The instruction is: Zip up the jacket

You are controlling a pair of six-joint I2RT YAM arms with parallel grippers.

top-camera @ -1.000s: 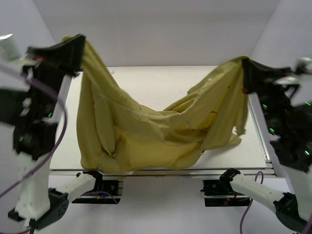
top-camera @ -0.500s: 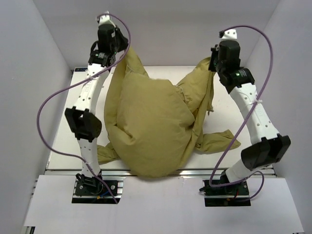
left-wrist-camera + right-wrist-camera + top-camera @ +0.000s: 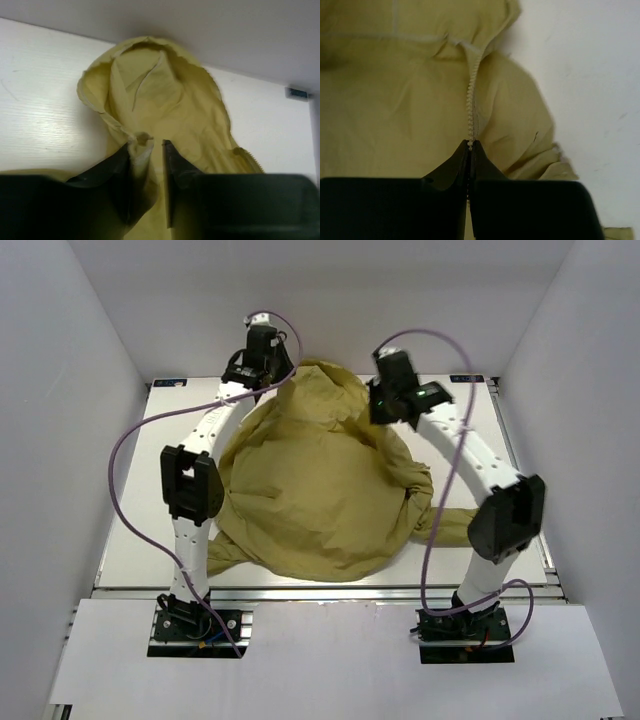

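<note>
The left tool stands partly released: its two dark fingers are parted with a narrow gap between them. A small bunched fold of the jacket sits at the fingertips, pressed against the inner face of one finger. The other finger is clear of it, so the cloth is touched rather than squeezed. Beyond the fingertips the hood lies open and rumpled, reaching toward the far edge of the counter.

The right tool is clenched, its fingertips meeting with no gap. They pinch the jacket's front edge exactly where the pale zipper runs in between them. From that grip the line of teeth climbs away to a stitched seam. Olive cloth spreads on one side of it, and bare white counter shows on the other.

In the overhead view both tools are at the far side of the counter, close together over the jacket's upper end. The jacket lies in a broad rounded heap over the middle of the counter. One sleeve trails toward the counter's right edge, and the lower hem reaches its near edge.
</note>
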